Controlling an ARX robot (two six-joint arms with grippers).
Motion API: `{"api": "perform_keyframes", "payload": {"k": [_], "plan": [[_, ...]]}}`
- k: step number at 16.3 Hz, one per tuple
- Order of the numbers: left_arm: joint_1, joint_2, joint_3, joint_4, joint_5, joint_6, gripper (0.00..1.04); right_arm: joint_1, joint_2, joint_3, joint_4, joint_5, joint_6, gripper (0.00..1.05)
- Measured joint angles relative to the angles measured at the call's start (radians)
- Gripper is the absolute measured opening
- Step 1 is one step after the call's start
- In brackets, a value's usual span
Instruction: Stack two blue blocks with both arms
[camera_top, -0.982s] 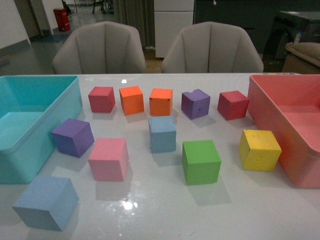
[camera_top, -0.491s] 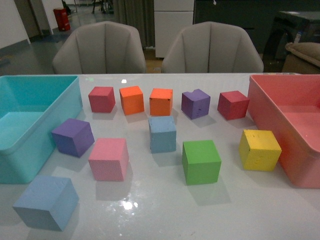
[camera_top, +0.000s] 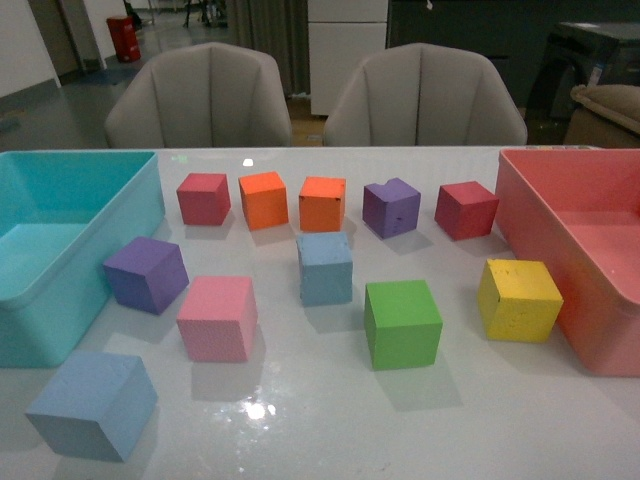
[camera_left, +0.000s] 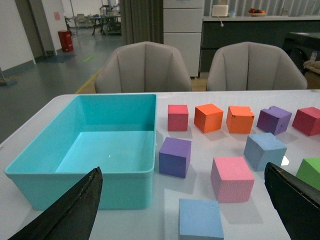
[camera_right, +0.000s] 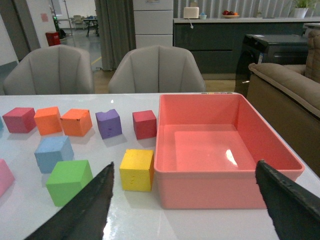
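Two pale blue foam blocks are seen on the shiny white counter (camera_top: 480, 420). They are well apart and are not yet stacked.

The first pale blue foam block (camera_top: 325, 267) is found near the middle of the counter. With this block as the middle of a clock, an orange foam cube (camera_top: 322, 203) is seen at 12 o'clock, a green foam cube (camera_top: 402, 323) at 4 o'clock and a pink foam cube (camera_top: 217, 317) at 8 o'clock. None of them is touched by it.

The second pale blue foam block (camera_top: 92, 404) is found at 7 o'clock from the first one, close to the near edge of the counter. A purple foam cube (camera_top: 146, 273) is seen at 1 o'clock from it.

A big turquoise plastic bin (camera_top: 50, 330) is placed at the counter's 9 o'clock side, and a big pink plastic bin (camera_top: 600, 340) at its 3 o'clock side.

No arm is seen in the front view. In the left wrist view, the left pincer (camera_left: 183, 172) is opened wide and nothing is held in it. The second block shows in the gap between its black fingers (camera_left: 75, 210) and is not touched. In the right wrist view, the right pincer (camera_right: 185, 166) is opened wide too, and nothing is held in it.
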Motion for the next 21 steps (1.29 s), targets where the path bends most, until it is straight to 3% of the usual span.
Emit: {"api": "perform_keyframes", "payload": {"k": [2,8,10,12,14,18,21], "plan": [[0.0,0.0,0.0,0.0,0.0,0.0,0.98,0.0,0.0,0.0,0.0,0.0,0.0,1.0],[0.0,0.002,0.001,-0.011,-0.002,-0.001,0.98,0.0,0.0,0.0,0.0,0.0,0.0,0.98],[-0.024,0.112,0.084,-0.21,-0.051,-0.011,0.98,0.0,0.0,0.0,0.0,0.0,0.0,0.98],[-0.014,0.148,0.126,-0.204,-0.029,-0.011,0.98,0.0,0.0,0.0,0.0,0.0,0.0,0.98],[0.022,0.299,0.178,-0.005,0.022,0.002,0.98,0.0,0.0,0.0,0.0,0.0,0.0,0.98],[0.014,0.922,0.246,0.435,0.121,0.02,0.98,0.0,0.0,0.0,0.0,0.0,0.0,0.98],[-0.004,1.316,0.314,0.498,0.176,0.027,0.98,0.0,0.0,0.0,0.0,0.0,0.0,0.98]]}}
